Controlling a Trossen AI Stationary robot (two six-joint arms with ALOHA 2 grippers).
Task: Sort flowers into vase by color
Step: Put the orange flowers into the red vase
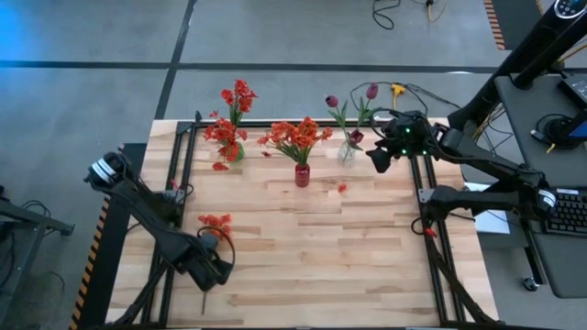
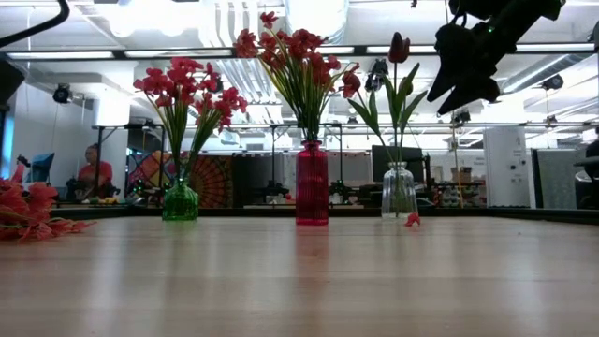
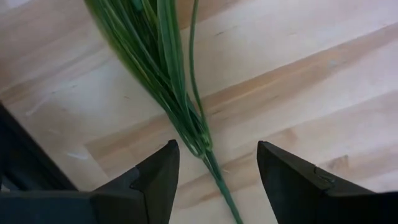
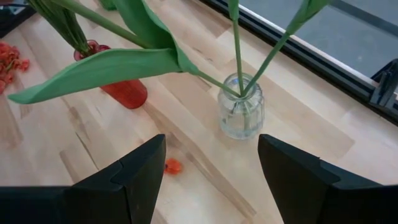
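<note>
One red flower (image 1: pixel 216 221) lies flat on the table at the near left, its thin green stem (image 3: pixel 186 118) running toward the near edge. My left gripper (image 3: pixel 217 149) points down over that stem. It is open, with a finger on either side and clear of the stem. Three vases stand along the far edge. The green vase (image 1: pixel 234 152) holds red flowers, the red vase (image 1: pixel 302 174) holds orange-red ones, and the clear vase (image 4: pixel 241 112) holds dark maroon tulips. My right gripper (image 1: pixel 376 158) hangs open and empty just right of the clear vase, above the table.
A loose red petal (image 1: pixel 341 187) lies near the red vase, and another (image 1: pixel 220 166) lies by the green vase. Black frame rails (image 1: pixel 183 156) run along the table's left, right and far sides. The middle and near right of the wooden top (image 1: pixel 348 266) are bare.
</note>
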